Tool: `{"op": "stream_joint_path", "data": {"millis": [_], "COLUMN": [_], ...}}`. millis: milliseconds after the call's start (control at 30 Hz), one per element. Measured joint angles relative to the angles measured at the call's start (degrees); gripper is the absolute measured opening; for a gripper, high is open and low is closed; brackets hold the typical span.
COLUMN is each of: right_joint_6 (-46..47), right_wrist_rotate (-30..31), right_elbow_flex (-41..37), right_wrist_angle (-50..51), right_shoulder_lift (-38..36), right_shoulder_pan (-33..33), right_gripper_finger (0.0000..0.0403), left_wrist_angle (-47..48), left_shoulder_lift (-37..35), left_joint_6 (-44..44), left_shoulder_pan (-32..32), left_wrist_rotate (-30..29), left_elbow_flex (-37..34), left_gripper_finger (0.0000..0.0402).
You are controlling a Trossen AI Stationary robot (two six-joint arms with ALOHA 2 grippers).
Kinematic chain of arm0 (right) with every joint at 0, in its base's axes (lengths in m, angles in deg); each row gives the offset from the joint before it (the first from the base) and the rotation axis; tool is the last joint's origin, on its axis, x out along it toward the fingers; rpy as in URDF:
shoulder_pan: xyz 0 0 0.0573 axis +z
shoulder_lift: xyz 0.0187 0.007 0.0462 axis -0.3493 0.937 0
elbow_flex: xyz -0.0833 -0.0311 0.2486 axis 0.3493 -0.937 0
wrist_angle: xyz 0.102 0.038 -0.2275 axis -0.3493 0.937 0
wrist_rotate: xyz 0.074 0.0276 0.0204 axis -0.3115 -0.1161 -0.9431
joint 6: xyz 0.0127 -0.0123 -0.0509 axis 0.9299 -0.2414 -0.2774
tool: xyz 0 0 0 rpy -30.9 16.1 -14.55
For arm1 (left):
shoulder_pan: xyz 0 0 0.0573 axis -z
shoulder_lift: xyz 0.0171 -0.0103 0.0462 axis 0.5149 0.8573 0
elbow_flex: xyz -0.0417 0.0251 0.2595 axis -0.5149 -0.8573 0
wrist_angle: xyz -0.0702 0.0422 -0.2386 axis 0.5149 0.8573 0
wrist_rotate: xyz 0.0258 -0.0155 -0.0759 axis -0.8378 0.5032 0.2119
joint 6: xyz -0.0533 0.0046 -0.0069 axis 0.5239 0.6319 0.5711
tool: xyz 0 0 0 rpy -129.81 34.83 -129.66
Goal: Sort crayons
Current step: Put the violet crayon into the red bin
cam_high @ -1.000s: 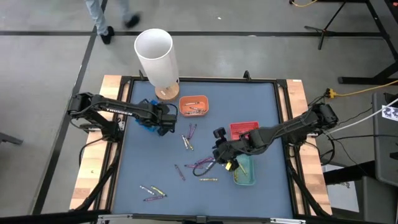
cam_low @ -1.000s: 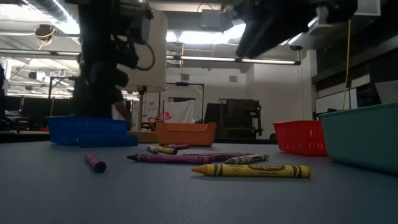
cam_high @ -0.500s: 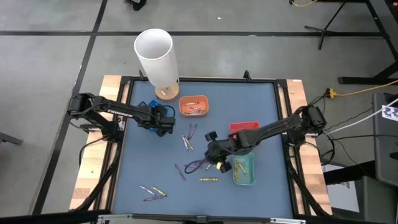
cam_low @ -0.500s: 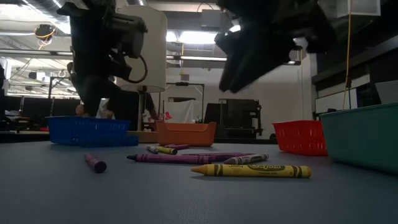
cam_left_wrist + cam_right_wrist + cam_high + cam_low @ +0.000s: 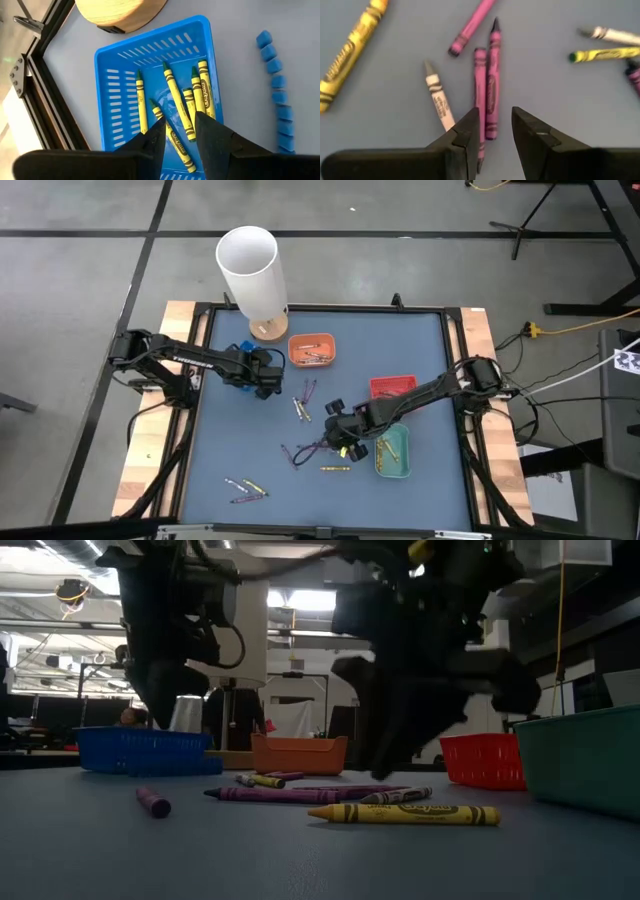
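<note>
The left claw (image 5: 262, 372) hangs over the blue tray (image 5: 150, 95) near the far left of the blue surface (image 5: 240, 450), its fingers (image 5: 212, 135) slightly apart with nothing between them; directly beneath it lie several yellow crayons (image 5: 172, 97) in that tray (about six can be counted in the wrist view). Just beyond this claw stands a white cylinder (image 5: 252, 272) on a round wooden base (image 5: 122, 12), and to its side sits the orange tray (image 5: 312, 349) holding a few crayons. The right claw (image 5: 340, 438) is down near the middle of the surface, fingers (image 5: 465, 132) parted and empty, poised over a pair of magenta crayons (image 5: 487, 100) lying side by side right between and ahead of its tips. Beside that pair lies a white crayon (image 5: 439, 97), farther off a yellow crayon (image 5: 347, 52), another magenta one (image 5: 470, 25), and a second yellow and white one at the opposite edge. Behind the right claw, toward its arm, sit the red tray (image 5: 392, 386) and the green tray (image 5: 395, 455), the latter with crayons in it. More loose crayons (image 5: 245, 490) lie near the front edge, well apart from both claws.
</note>
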State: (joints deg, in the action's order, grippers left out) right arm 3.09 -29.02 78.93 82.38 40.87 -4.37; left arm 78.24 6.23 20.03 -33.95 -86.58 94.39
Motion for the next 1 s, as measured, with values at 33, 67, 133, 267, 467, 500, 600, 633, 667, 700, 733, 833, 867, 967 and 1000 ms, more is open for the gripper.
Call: {"op": "stream_joint_path", "data": {"millis": [33, 67, 133, 267, 467, 500, 600, 633, 667, 700, 733, 833, 867, 967, 1000], "right_joint_6": [-0.02, 0.00, -0.01, -0.02, -0.04, -0.04, -0.04, -0.06, -0.05, -0.07, -0.07, -0.07, -0.07, -0.07, -0.05], "right_wrist_rotate": [0.00, 0.02, 0.44, 1.94, 2.95, 2.95, 2.95, 2.93, 2.99, 3.13, 3.30, 3.45, 3.45, 3.52, 3.50], "right_elbow_flex": [-0.01, 0.01, 0.02, 0.08, 0.08, 0.08, 0.05, 0.03, 0.03, 0.03, 0.01, 0.01, 0.01, -0.01, 0.02], "right_wrist_angle": [-0.15, -0.54, -0.58, -1.35, -1.82, -1.96, -2.22, -2.37, -2.52, -2.51, -2.44, -2.28, -2.17, -2.05, -2.07], "right_shoulder_lift": [0.44, 0.69, 0.85, 1.31, 1.31, 1.33, 1.33, 1.35, 1.39, 1.43, 1.44, 1.63, 1.82, 2.40, 2.58], "right_shoulder_pan": [0.00, 0.00, 0.02, 0.02, 0.00, 0.00, 0.00, 0.00, 0.00, 0.00, 0.00, 0.00, 0.00, 0.00, 0.00], "right_gripper_finger": [0.0111, 0.0111, 0.0111, 0.0111, 0.0111, 0.0111, 0.0111, 0.0111, 0.0111, 0.0111, 0.0111, 0.0111, 0.0111, 0.0111, 0.0111], "left_wrist_angle": [0.00, -0.02, -0.04, -0.31, -0.85, -0.95, -1.02, -1.06, -1.07, -1.09, -1.10, -1.21, -1.29, -1.33, -1.35], "left_shoulder_lift": [0.00, 0.00, 0.00, 0.00, 0.00, 0.00, 0.00, 0.00, 0.00, 0.00, 0.00, 0.00, 0.00, 0.00, 0.00], "left_joint_6": [0.00, 0.00, 0.00, 0.00, -0.02, -0.02, -0.02, -0.02, -0.02, -0.02, -0.02, -0.02, -0.02, -0.02, -0.02], "left_shoulder_pan": [0.00, 0.00, 0.00, 0.00, -0.02, 0.00, 0.00, 0.00, -0.01, -0.02, 0.00, 0.00, 0.00, 0.00, -0.02], "left_wrist_rotate": [-0.02, 0.00, 0.00, 0.02, 0.02, 0.00, 0.00, 0.00, 0.00, 0.00, 0.00, 0.00, 0.00, 0.00, 0.00], "left_elbow_flex": [0.02, 0.00, 0.00, 0.00, 0.02, 0.02, 0.02, 0.02, 0.02, 0.02, 0.02, 0.02, 0.02, 0.02, 0.02], "left_gripper_finger": [0.0088, 0.0088, 0.0088, 0.0088, 0.0088, 0.0088, 0.0088, 0.0088, 0.0088, 0.0088, 0.0088, 0.0088, 0.0088, 0.0088, 0.0088]}}
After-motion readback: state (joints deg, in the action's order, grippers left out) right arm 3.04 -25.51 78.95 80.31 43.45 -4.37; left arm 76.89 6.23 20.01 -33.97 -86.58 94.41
